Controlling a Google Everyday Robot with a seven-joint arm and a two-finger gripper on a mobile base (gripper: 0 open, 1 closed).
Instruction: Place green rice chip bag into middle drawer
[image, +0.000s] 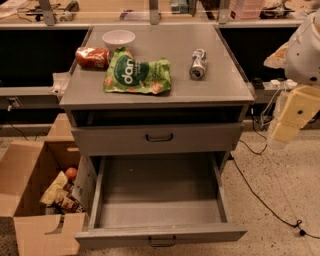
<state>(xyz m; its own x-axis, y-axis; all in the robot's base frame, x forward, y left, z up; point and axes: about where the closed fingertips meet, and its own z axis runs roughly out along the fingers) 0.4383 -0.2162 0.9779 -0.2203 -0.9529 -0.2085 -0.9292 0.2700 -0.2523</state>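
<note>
The green rice chip bag (137, 75) lies flat on the grey cabinet top (215, 87), left of centre, with its dark green round logo facing up. The middle drawer (160, 235), the lower of the two handled drawers, is pulled wide open and its tray shows nothing inside. The upper handled drawer (159, 138) is shut. My gripper (284, 129), on the cream and white arm, hangs at the right edge of the view, beside the cabinet's right side at about the upper drawer's height, well away from the bag.
A red-brown can (92, 56) lies on its side touching the bag's left end. A white bowl (118, 38) stands behind it. A silver can (198, 63) lies to the right. An open cardboard box (35, 200) with snacks stands left of the drawer. Cables (265, 200) run over the floor on the right.
</note>
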